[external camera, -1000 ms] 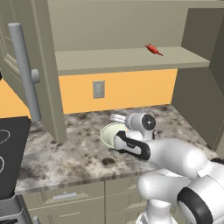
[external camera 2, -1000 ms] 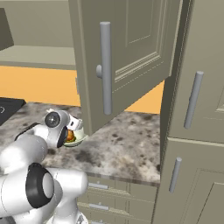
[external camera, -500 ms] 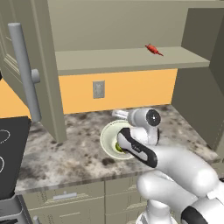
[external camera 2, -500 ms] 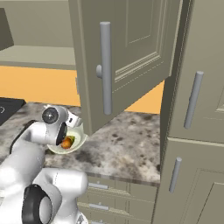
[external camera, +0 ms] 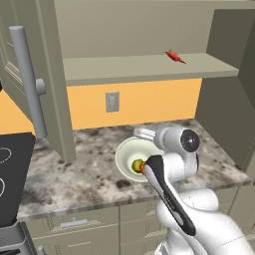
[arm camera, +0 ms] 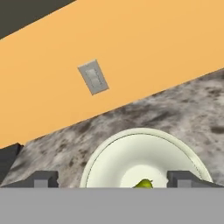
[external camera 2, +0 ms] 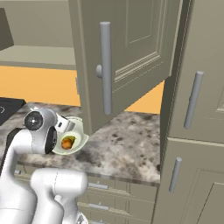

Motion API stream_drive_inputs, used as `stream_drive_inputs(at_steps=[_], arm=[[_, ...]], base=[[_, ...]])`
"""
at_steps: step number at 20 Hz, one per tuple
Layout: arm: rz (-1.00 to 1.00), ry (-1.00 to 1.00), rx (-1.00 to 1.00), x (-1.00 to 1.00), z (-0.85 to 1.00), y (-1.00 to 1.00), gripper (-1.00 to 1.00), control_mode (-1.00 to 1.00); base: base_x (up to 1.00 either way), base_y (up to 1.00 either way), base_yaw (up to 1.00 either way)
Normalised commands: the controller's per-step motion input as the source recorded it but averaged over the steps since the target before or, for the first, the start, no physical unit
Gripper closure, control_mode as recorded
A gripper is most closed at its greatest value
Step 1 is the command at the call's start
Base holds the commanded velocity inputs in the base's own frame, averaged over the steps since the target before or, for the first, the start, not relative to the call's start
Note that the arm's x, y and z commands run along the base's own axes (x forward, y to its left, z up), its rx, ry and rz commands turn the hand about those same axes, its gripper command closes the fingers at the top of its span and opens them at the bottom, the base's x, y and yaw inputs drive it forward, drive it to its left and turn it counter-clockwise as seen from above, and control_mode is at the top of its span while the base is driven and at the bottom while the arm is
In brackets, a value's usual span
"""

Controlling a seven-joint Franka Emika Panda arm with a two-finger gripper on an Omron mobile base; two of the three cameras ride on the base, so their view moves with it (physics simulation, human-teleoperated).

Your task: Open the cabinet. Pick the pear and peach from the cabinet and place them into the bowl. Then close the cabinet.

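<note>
Pear (external camera: 136,165) and peach (external camera: 142,168) lie touching inside the bowl (external camera: 128,151), which sits on the worktop (external camera: 74,169) midway between its back and front edges in the left base view; the cabinet (external camera: 42,74) door stands open, a small red item (external camera: 174,56) on its shelf. From the right base view, the peach (external camera 2: 67,142) shows in the bowl (external camera 2: 79,138) beside the open door (external camera 2: 131,52). Along the hand view, the tool (arm camera: 113,178) is spread wide and empty over the bowl (arm camera: 131,148), the pear (arm camera: 143,184) between its tips.
</note>
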Motion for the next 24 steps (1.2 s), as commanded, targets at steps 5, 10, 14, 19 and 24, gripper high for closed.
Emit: stream_drive_inputs(at_steps=[5,10,14,19,24], arm=[[0.00,0.16,0.00,-0.29,0.51,0.00,-1.00,-1.00],[0.00,0.00,-0.01,-0.86,0.67,0.00,-1.00,-1.00],[0.00,-0.02,-0.06,-0.91,0.49,0.00,-1.00,-1.00],[0.07,-0.09,-0.01,-1.00,0.40,0.00,-1.00,-1.00],[0.16,-0.10,-0.07,-1.00,0.56,0.10,-1.00,-1.00]], base=[[0.00,0.00,0.00],[0.00,0.00,0.00],[0.00,0.00,0.00],[0.00,0.00,0.00],[0.00,0.00,0.00]])
